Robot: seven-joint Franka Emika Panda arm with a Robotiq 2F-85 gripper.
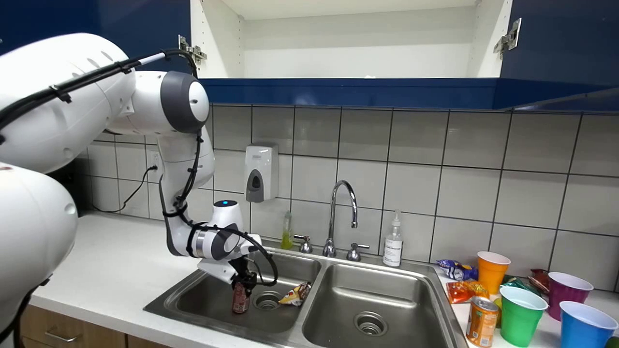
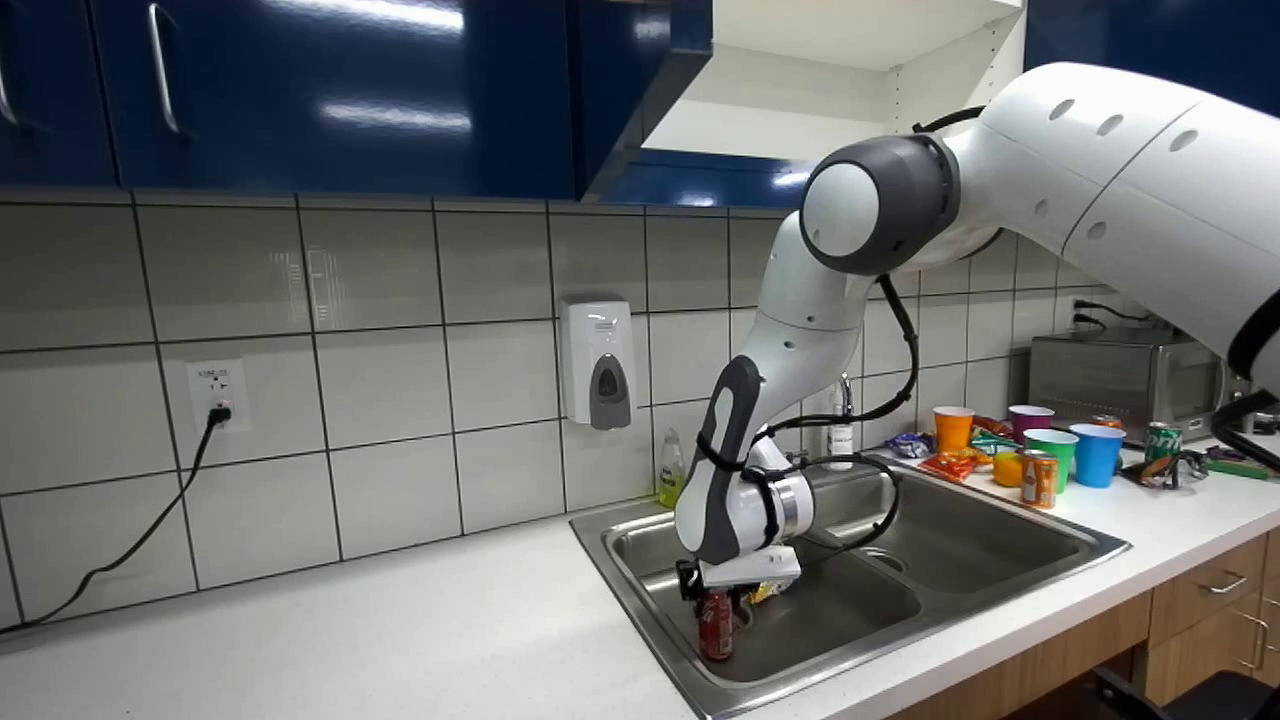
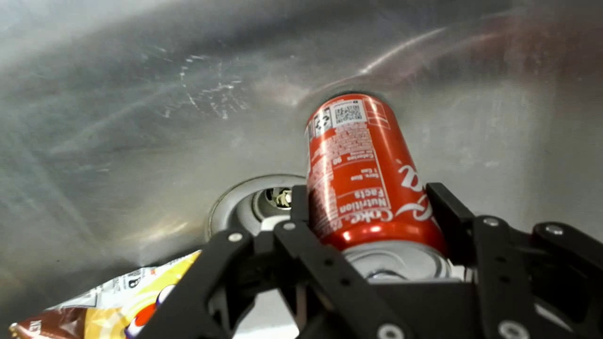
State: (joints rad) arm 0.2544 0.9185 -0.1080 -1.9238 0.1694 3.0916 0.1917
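Observation:
My gripper (image 1: pixel 244 279) is shut on a red Coke can (image 1: pixel 240 300) in the left basin of a steel sink (image 1: pixel 310 302). In the wrist view, the black fingers (image 3: pixel 367 202) press on both sides of the can (image 3: pixel 353 174) near its silver top. The can is roughly upright; its base is at the basin floor, but I cannot tell if it touches. The can (image 2: pixel 716 630) also shows below the gripper (image 2: pixel 712 585). A yellow and brown snack bag (image 1: pixel 296 294) lies beside the drain (image 1: pixel 267 300); part of it shows in the wrist view (image 3: pixel 118 306).
A faucet (image 1: pixel 332 222), a green soap bottle (image 1: pixel 287 232) and a clear pump bottle (image 1: pixel 393 244) stand behind the sink. Several cups (image 1: pixel 522 311), an orange can (image 1: pixel 481 321) and snack bags (image 1: pixel 457 269) sit on the counter. A dispenser (image 1: pixel 261 173) and open cabinet (image 1: pixel 358 43) are above.

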